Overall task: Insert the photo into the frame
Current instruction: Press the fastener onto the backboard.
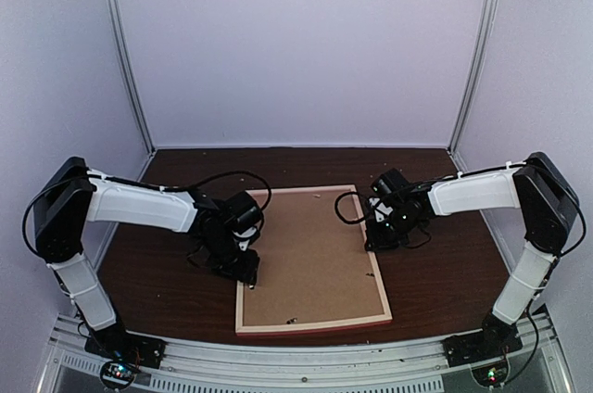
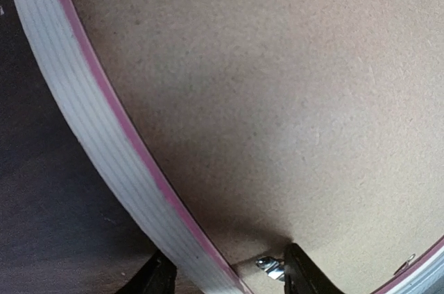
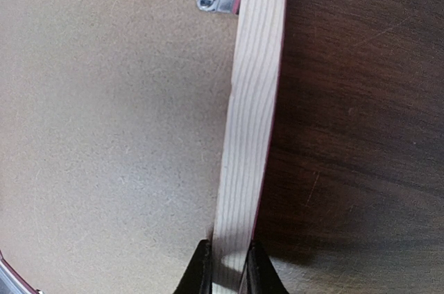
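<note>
The frame (image 1: pixel 310 324) lies back-up on the table, showing its pale wood rail and thin pink rim. A brown backing board (image 1: pixel 310 254) fills it. The photo is hidden. My left gripper (image 1: pixel 243 268) straddles the left rail (image 2: pixel 90 120): one finger is outside over the table, and the other rests on the board by a metal tab (image 2: pixel 270 266). Its jaws stand apart and open (image 2: pixel 232 277). My right gripper (image 1: pixel 375 231) is shut on the right rail (image 3: pixel 253 100), with both fingers pressed against the wood (image 3: pixel 227 270).
Dark wooden table (image 3: pixel 361 134) surrounds the frame. White walls enclose the back and sides. Another metal tab (image 3: pixel 215 3) sits at the right rail's inner edge. Cables loop near both wrists above the frame's far corners.
</note>
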Robot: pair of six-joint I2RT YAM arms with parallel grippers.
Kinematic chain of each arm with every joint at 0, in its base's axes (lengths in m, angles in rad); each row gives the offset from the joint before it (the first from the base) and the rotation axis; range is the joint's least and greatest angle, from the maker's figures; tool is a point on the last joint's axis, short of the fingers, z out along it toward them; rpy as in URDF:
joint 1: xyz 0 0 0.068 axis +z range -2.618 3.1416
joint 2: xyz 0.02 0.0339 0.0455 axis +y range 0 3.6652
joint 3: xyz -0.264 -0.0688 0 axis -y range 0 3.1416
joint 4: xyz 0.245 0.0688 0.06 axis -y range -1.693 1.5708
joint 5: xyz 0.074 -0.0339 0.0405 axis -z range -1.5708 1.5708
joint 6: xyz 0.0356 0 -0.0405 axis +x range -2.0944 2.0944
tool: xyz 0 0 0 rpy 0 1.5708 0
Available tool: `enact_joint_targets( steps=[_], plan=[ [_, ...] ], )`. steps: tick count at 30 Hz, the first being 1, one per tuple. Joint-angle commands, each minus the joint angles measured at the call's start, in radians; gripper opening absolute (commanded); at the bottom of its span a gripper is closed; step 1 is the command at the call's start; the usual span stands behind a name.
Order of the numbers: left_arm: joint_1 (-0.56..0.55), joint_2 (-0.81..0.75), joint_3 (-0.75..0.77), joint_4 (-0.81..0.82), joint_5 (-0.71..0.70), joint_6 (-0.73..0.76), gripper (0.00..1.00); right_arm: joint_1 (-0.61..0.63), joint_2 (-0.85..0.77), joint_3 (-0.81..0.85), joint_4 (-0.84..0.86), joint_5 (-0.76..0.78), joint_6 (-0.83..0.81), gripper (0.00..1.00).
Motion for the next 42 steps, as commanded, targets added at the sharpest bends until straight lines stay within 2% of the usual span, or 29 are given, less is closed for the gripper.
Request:
enact_joint_targets(
  steps=[1,19,29,37,42],
  plan=[
    [-0.015,-0.011,-0.07,-0.026,-0.001,-0.022,0.52,0.002,0.083,-0.05,-0.024,0.012,-0.037,0.03],
    [-0.016,-0.064,-0.153,-0.015,0.0,-0.045,0.3,0.003,0.087,-0.053,-0.017,0.006,-0.03,0.03],
    [-0.016,-0.084,-0.194,0.075,0.033,-0.116,0.19,0.003,0.078,-0.06,-0.02,0.01,-0.032,0.03],
    [-0.016,-0.145,-0.185,0.062,0.032,-0.129,0.46,0.002,0.082,-0.061,-0.016,0.007,-0.031,0.03],
    [-0.013,-0.169,-0.148,0.018,-0.015,-0.113,0.55,0.003,0.082,-0.061,-0.014,0.007,-0.033,0.03]
  ],
)
